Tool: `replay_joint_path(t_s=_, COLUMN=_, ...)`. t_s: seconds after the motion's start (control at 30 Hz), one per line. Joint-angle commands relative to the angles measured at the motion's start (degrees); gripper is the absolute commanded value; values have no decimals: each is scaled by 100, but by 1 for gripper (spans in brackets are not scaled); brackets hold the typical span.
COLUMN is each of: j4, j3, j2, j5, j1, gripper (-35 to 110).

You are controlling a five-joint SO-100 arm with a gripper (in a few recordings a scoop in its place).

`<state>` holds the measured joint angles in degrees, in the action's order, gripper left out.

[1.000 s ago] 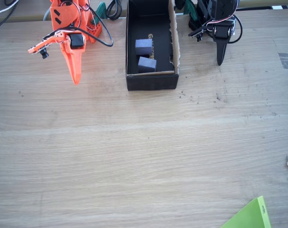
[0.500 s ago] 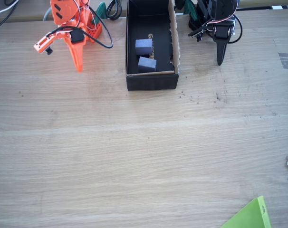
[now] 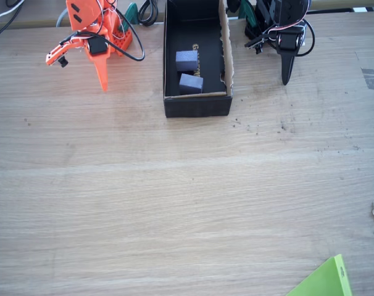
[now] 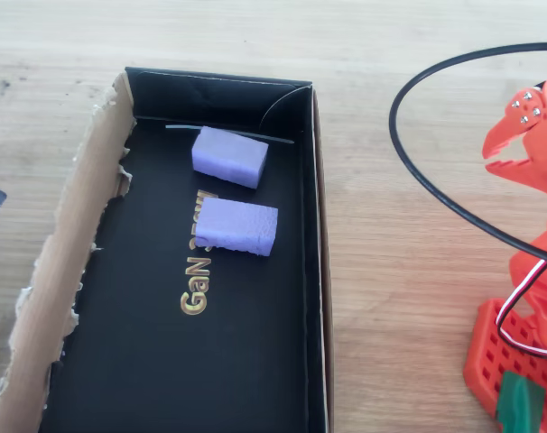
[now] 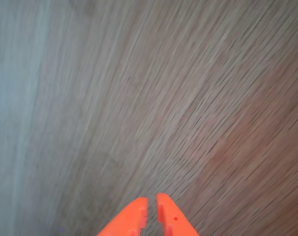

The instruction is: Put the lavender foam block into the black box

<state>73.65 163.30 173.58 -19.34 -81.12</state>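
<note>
The lavender foam block [image 3: 191, 83] [image 4: 228, 155] lies inside the black box [image 3: 196, 106] [image 4: 219, 86], close to the box's closed end wall. A second lavender block [image 3: 186, 60] [image 4: 238, 225] lies beside it in the box. My orange gripper [image 3: 103, 85] hangs over bare table to the left of the box in the fixed view, well apart from it. In the wrist view the gripper [image 5: 151, 199] is shut with nothing between the fingers, above blurred wood.
A black arm [image 3: 284, 43] stands right of the box. The box's torn brown edge [image 3: 227, 55] [image 4: 70, 253] runs along one long side. A green sheet corner [image 3: 326, 280] lies at the front right. Black cable [image 4: 418, 162] loops beside the box.
My gripper has drawn back toward the arm's base, up in the fixed view, staying shut. Both blocks lie still in the box.
</note>
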Motion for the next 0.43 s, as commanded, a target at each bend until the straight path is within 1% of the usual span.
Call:
replay_joint_path(t_s=0.0, j4=123, j3=9, j2=53, j5=114, j1=0, gripper=0)
replay_joint_path(t_s=0.1, j4=132, j3=9, j2=53, j5=325, j1=53, gripper=0)
replay_joint_path(t_s=0.4, j4=132, j3=9, j2=53, j5=334, j1=246, gripper=0)
